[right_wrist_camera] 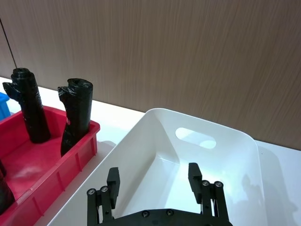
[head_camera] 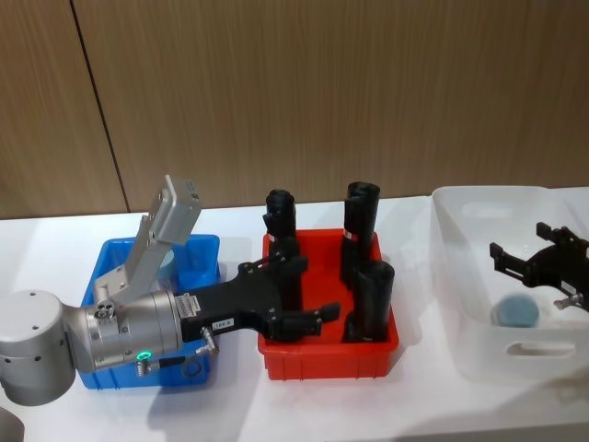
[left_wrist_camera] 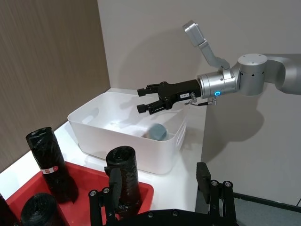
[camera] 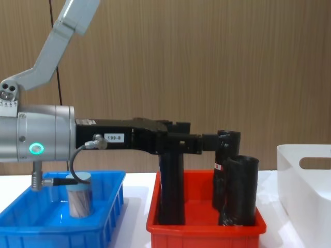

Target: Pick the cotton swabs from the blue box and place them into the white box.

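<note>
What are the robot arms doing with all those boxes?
The robot is moving tubs of cotton swabs from the blue box to the white box. One swab tub already sits in the white box, and the right gripper hangs open and empty above it. Another swab tub waits in the blue box. The left gripper, also open and empty, reaches out over the red bin of black rolls.

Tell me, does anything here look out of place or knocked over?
Nothing looks spilled or broken. One oddity: the open left gripper hangs over the red bin among the black rolls, while a cotton swab tub sits in the blue box. The right gripper is over the white box.
</note>
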Robot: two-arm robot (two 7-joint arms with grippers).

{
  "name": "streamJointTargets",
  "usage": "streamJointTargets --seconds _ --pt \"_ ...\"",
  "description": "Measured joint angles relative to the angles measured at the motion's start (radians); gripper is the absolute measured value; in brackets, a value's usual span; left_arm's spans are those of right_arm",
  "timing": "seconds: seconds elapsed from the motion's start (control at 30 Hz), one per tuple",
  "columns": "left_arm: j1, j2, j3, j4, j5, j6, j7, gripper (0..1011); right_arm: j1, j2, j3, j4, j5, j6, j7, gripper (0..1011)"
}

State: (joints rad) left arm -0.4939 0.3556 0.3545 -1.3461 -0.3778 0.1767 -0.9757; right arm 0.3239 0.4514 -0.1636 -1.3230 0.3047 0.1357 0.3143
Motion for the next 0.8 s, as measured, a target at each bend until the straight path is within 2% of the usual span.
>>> streamJointTargets --seconds 0.03,0.17,0.47,0.7,0.8 --pt "0.0 0.0 0.0 0.0 0.0 0.0 0.0 1003 0.001 0.0 0.0 0.002 -0.002 0.0 0.0 921" --pt "0.0 0.0 0.0 0.0 0.0 0.0 0.0 1003 0.002 0.0 0.0 0.004 -0.002 0.0 0.002 1000" --pt "0.002 0.0 0.0 -0.002 0.001 0.0 0.006 1003 -0.003 -0.001 0.0 -0.001 -0.003 0.0 0.001 1002" --pt "0.016 0.002 0.006 -0.018 0.01 -0.01 0.061 1003 -0.047 -0.016 -0.008 -0.06 -0.004 -0.014 -0.032 1001" --pt "0.029 0.003 0.011 -0.032 0.019 -0.018 0.109 1003 -0.081 -0.027 -0.014 -0.105 -0.006 -0.024 -0.057 1002"
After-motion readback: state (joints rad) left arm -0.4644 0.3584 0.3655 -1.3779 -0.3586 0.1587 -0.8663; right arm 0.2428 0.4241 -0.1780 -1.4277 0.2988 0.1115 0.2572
